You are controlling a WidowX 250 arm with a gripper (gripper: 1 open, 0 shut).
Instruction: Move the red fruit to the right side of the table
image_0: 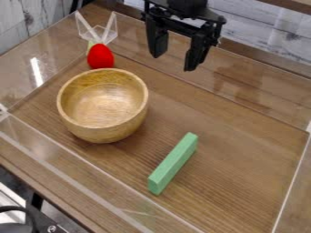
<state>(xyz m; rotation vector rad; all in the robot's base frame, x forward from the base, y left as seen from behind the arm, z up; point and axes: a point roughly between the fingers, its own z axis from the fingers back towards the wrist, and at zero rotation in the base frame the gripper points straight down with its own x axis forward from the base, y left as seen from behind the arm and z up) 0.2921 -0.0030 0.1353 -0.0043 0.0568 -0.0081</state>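
The red fruit [100,56] is small and sits on the table [231,114] at the back left, just behind the wooden bowl. My black gripper [175,53] hangs pointing down at the back centre, to the right of the fruit and clear of it. Its two fingers stand apart with nothing between them.
A round wooden bowl [105,105] stands in front of the fruit, nearly touching it. A long green block [174,163] lies diagonally toward the front right. Low clear acrylic walls [292,187] edge the tabletop. A clear plastic stand [95,29] rises behind the fruit.
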